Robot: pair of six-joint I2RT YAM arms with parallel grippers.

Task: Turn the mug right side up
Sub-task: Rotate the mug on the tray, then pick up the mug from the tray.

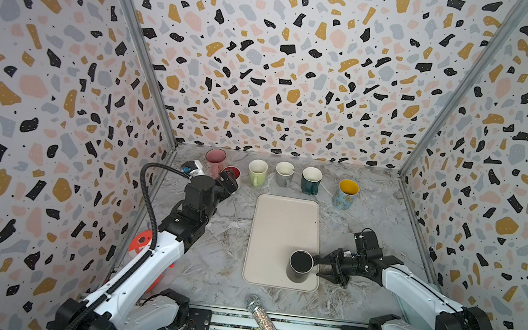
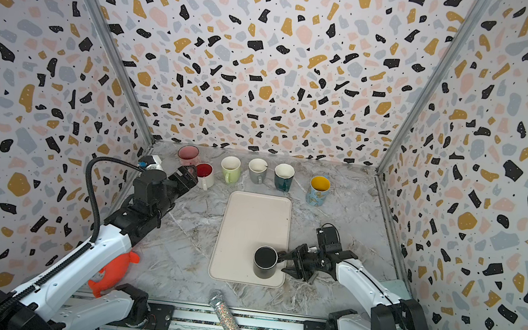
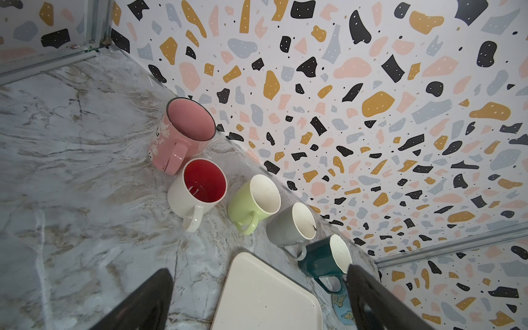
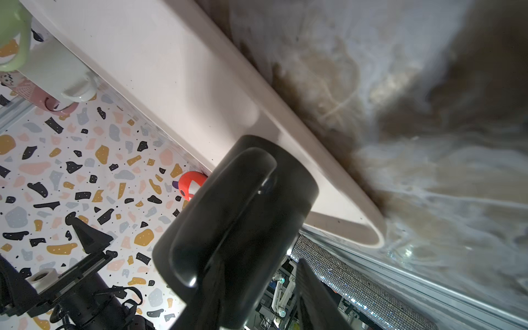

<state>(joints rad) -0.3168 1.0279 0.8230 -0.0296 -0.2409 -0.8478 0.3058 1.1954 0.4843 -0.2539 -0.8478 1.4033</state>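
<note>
marble worktop [image 1: 362, 219], terrazzo-patterned walls [image 1: 284, 72]. black mug [image 1: 300, 266] stands at the near right corner of the cream tray [image 1: 283, 223]. left gripper [image 1: 229, 182] gapes; right gripper [image 1: 320, 267] at its handle [image 4: 228, 205], grasp unclear.

A glossy black mug [image 1: 299, 267] is shown standing on end on a cream tray [image 1: 282, 229], in the tray's near corner on the robot's right side. Its body is a plain cylinder. A round dark face ringed by a thin shiny rim is turned upward; whether this is the mouth or the base cannot be told. Its looped handle [image 4: 224, 214] is pointed toward the robot's right.
</note>
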